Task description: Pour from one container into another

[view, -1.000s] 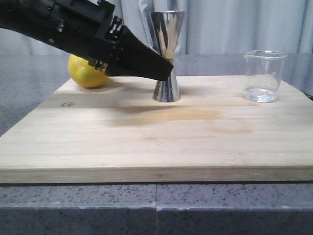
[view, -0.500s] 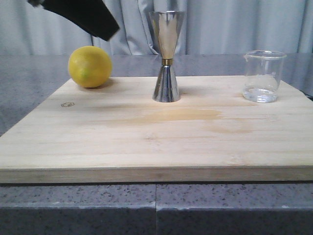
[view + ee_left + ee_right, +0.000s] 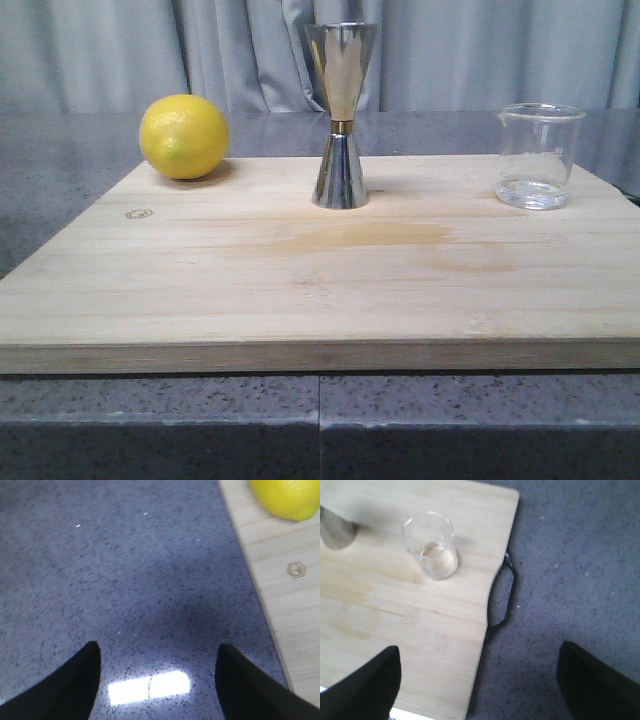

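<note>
The clear glass beaker [image 3: 540,155] stands upright at the right end of the wooden board [image 3: 300,270], a little liquid at its bottom; it also shows in the right wrist view [image 3: 431,545]. The steel jigger [image 3: 340,115] stands upright at the board's back middle, and its blurred edge [image 3: 335,530] reaches into the right wrist view. Neither arm shows in the front view. My left gripper [image 3: 157,652] is open above the grey counter, left of the board. My right gripper [image 3: 479,655] is open over the board's right edge, apart from the beaker.
A yellow lemon [image 3: 184,136] lies at the board's back left corner, also seen in the left wrist view [image 3: 287,497]. A black loop handle [image 3: 502,595] hangs off the board's right edge. Speckled grey counter [image 3: 60,160] surrounds the board; curtains hang behind.
The left arm, which stood at the jigger's waist a second ago, has lifted away up and left and gone out of the front view. The jigger and the beaker have not moved.
</note>
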Available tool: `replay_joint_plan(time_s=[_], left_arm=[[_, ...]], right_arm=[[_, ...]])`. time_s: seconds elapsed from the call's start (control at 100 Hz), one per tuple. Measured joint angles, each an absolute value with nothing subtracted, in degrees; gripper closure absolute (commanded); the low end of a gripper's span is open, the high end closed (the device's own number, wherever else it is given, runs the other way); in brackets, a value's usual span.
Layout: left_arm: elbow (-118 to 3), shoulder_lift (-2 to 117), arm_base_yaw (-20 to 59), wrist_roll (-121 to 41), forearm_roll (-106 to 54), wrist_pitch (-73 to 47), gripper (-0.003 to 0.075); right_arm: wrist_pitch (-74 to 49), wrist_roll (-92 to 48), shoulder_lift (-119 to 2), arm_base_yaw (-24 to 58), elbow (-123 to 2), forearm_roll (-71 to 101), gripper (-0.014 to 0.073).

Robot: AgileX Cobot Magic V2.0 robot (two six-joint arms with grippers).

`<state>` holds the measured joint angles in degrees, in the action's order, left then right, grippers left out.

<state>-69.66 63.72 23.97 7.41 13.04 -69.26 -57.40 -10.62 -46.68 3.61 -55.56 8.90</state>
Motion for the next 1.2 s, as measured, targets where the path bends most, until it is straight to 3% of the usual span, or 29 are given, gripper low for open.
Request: replay_joint_plan(time_s=[0.26,0.48,0.56,0.76,0.88,0.92,1.2], left_arm=[[-51.82,47.05,23.97,15.80,14.80,-62.73,0.0269],[-44.28,39.02,23.88,16.60,14.80,-60.79,0.0277],[-43.95,38.38,23.88,16.60,14.80,-60.50,0.0327],[-43.81,38.34,23.88,16.60,14.72,-60.08,0.0587],[-43.81,38.34,23.88,16.60,14.72,-59.92,0.0711],[-43.81,38.25,23.88,16.60,14.72,-59.82,0.0739],[-43.81,38.25,23.88,16.63,14.72,-59.82,0.0739]], right_arm=[[-53.30,-10.12,-35.38,3.61,-47.57,8.45,0.0018],[-52.92,-10.03,-29.93,3.61,-43.29,7.67,0.0042],[-52.92,-9.91,-29.53,3.61,-43.18,7.09,0.0134],[-52.92,-9.91,-29.56,3.61,-43.18,6.76,0.0508],[-52.92,-9.91,-29.56,3.61,-43.18,6.73,0.0666],[-53.12,-9.91,-29.56,3.61,-43.18,6.63,0.0666],[-54.01,-9.81,-29.56,3.61,-43.18,6.51,0.0665]])
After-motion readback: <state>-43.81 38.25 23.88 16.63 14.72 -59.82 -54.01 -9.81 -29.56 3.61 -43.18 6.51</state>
